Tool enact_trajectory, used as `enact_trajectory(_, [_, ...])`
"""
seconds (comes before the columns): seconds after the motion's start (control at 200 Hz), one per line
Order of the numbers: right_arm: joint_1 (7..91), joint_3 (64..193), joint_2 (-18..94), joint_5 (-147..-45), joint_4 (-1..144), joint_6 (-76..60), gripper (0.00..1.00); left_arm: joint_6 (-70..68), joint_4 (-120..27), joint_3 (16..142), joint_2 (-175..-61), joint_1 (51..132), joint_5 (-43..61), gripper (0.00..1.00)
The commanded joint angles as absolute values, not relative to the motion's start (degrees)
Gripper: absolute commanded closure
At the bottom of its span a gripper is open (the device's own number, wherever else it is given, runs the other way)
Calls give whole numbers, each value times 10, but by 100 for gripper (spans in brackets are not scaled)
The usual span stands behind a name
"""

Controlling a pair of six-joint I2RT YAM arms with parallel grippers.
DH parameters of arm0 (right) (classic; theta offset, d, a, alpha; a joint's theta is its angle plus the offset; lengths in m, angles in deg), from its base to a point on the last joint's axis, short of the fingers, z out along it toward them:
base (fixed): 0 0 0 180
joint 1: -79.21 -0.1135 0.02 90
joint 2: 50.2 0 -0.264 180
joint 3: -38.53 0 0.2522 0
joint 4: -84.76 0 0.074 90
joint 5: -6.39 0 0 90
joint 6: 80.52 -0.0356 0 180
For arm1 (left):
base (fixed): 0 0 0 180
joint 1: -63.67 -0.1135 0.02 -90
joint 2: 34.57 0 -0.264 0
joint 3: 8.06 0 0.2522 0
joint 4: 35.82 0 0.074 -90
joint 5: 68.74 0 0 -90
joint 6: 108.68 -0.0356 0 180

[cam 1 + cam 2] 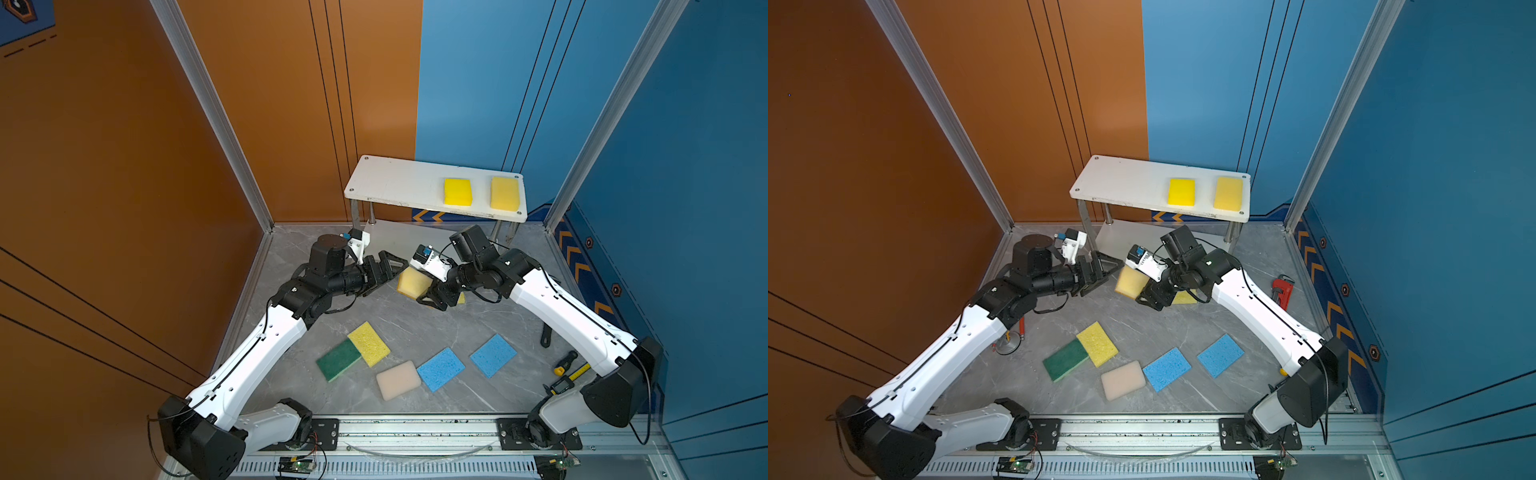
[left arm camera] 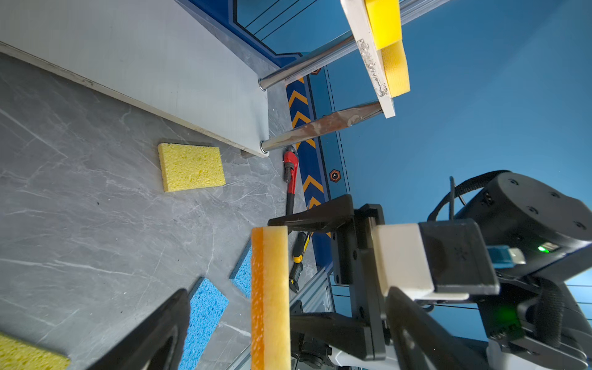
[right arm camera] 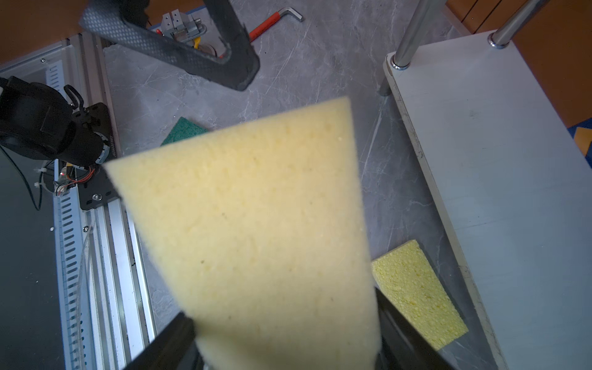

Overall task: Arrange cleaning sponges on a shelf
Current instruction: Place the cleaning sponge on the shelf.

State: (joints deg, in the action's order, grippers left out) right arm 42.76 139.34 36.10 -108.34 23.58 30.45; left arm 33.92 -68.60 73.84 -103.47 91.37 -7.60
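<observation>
My right gripper is shut on a thick yellow sponge, held above the floor in front of the shelf. My left gripper is open; that sponge stands edge-on between its jaws with a gap on each side. Two thick yellow sponges lie on the top board. The lower board is bare. On the floor lie a pale-yellow sponge by the shelf, another pale-yellow one, a green one, a beige one and two blue ones.
A red pipe wrench lies by the right wall. A screwdriver and a caliper lie beside the right arm's base. A red-handled hex key and a small vise sit under the left arm.
</observation>
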Motion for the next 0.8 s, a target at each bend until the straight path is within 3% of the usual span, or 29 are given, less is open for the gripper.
enact_trajectory(0.0, [419,1405,337,-1094,210,300,25,334,-672,763,-1054,930,-93,9])
enact_trajectory(0.17, [415,1405,322,-1084,209,300,25,332,-672,760,-1067,943,-85,12])
enact_trajectory(0.19, [414,1405,321,-1084,209,300,25,332,-672,760,-1067,944,-83,17])
enact_trajectory(0.38, [404,1408,315,-1074,209,300,25,329,-672,764,-1073,949,-85,27])
enact_trajectory(0.621, [399,1402,309,-1049,205,307,24,331,-672,768,-1079,949,-80,51])
enact_trajectory(0.711, [399,1400,307,-1038,205,308,24,331,-672,770,-1081,949,-81,66])
enact_trajectory(0.796, [400,1398,306,-1033,205,308,23,331,-671,771,-1080,949,-80,67])
